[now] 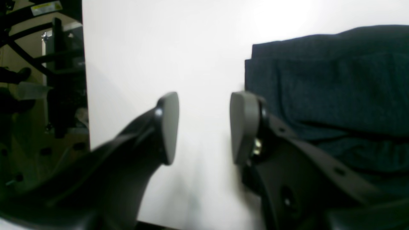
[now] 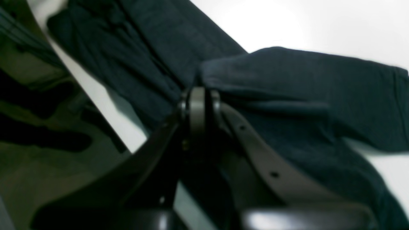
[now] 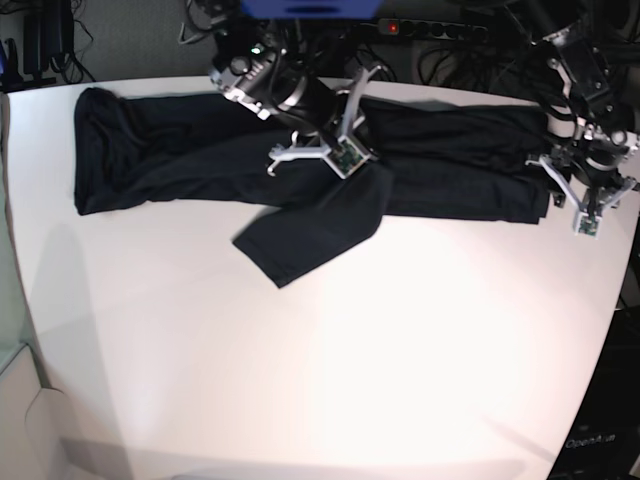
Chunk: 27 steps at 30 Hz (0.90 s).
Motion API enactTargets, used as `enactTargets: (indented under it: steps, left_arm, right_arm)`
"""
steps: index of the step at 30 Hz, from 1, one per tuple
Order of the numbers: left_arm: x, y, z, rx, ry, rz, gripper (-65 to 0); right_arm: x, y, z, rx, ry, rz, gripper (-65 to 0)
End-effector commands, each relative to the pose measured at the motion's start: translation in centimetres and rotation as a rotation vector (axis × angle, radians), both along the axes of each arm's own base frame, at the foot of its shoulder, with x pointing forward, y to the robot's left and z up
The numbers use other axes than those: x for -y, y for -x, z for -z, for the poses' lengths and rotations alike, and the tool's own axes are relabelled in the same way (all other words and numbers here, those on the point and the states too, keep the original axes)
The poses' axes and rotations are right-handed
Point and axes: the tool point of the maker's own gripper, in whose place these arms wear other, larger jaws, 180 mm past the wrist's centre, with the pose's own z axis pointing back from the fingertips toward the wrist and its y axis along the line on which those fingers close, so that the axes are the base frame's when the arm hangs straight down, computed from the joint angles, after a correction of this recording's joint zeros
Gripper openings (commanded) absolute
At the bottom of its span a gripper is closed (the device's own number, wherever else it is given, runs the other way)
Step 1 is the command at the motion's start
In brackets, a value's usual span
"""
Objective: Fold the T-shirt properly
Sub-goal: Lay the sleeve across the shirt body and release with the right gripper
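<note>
The right gripper (image 2: 198, 95) pinches the T-shirt (image 3: 200, 150) near its middle (sleeve lifted); the left gripper (image 1: 204, 127) gapes empty beside its end.

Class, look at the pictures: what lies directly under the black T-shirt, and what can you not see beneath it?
The white table lies under the T-shirt, showing bare all around it. The tabletop beneath the cloth is covered, so anything there is hidden.

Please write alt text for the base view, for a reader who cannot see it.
A black T-shirt lies stretched across the far side of a white table, one sleeve hanging toward the camera. The right pincer is shut on the T-shirt near its middle; the left pincer hovers open at the cloth's end.
</note>
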Motion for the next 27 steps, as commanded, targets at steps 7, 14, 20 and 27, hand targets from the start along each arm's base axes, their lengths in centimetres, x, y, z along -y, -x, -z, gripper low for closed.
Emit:
enactTargets:
  steps: [7,14,20,27]
  left_arm:
    - [-0.3,-0.7,-1.3,0.042,-0.016,0.008,-39.3]
    - [-0.3,-0.8,-1.3,0.044,-0.016,0.008,-39.3]
    - [-0.3,-0.8,-1.4,0.045,-0.016,0.008,-39.1]
    - [-0.3,-0.9,-1.4,0.047,-0.016,0.008,-38.9]
  right_arm:
    - [-2.1,0.2,-1.8,0.028,-0.073,-0.011,-65.0]
    - [-1.9,0.1,-1.6,0.023,-0.063,-0.007,-65.0]
    - [-2.0,0.7,-1.3,0.009,-0.063,-0.015,-61.0]
    - [-1.9,1.7,-0.5,-0.012,-0.056,-0.029,-41.1]
